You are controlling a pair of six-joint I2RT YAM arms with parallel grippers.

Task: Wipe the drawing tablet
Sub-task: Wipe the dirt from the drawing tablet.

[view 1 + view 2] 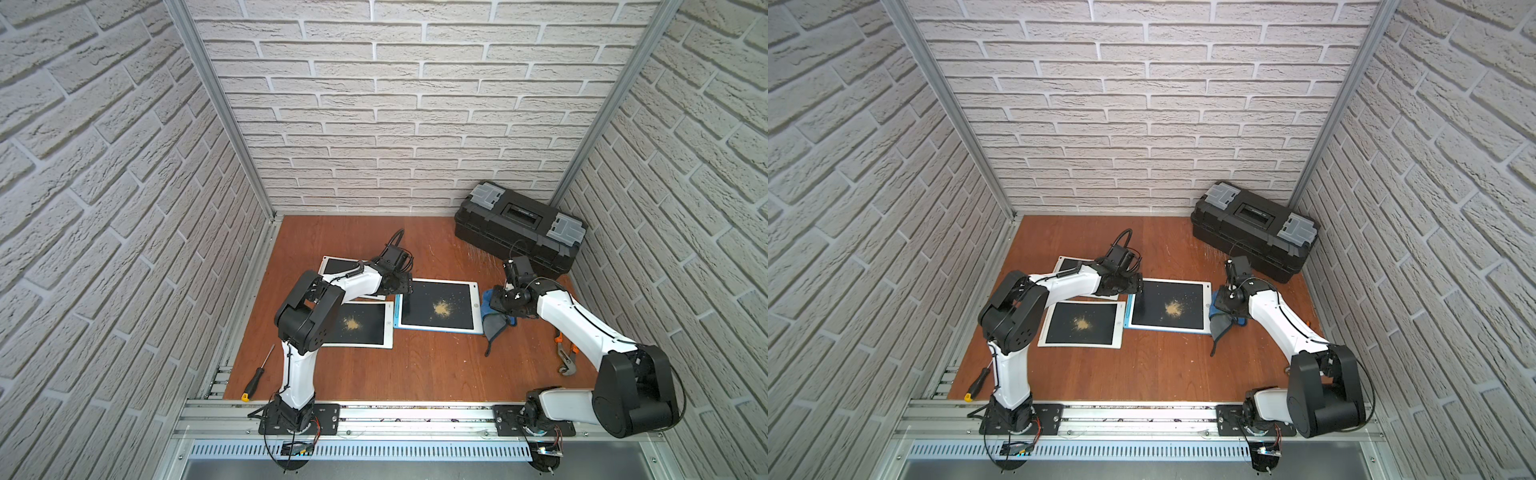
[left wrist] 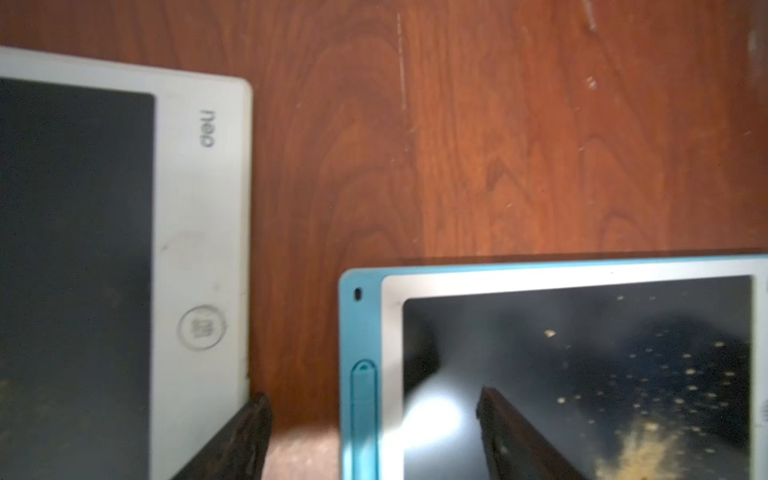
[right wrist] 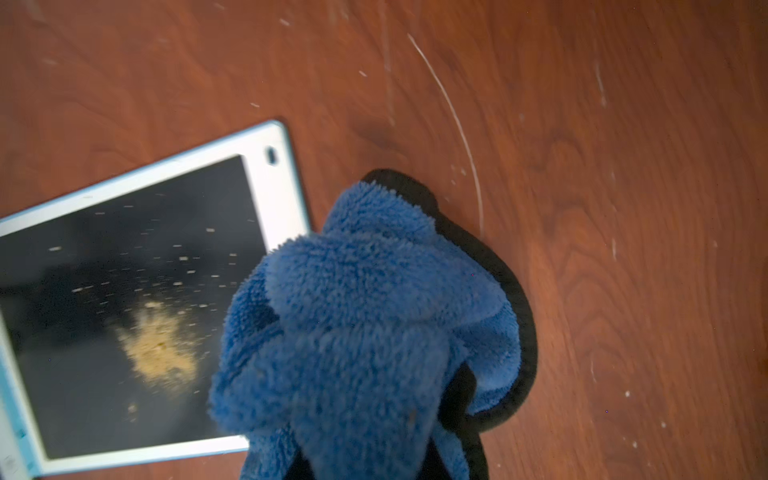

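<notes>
A blue-framed drawing tablet lies mid-table with a heap of tan dust on its dark screen. My left gripper hangs open over the tablet's left edge. One finger is above the screen and the other above the gap beside a white tablet. My right gripper is shut on a fluffy blue cloth at the tablet's right edge. The cloth overlaps that edge and hides the right fingers in the right wrist view.
A white tablet with its own dust heap lies left of the blue one, and another sits behind it under my left arm. A black toolbox stands at the back right. A screwdriver lies front left and pliers at the right.
</notes>
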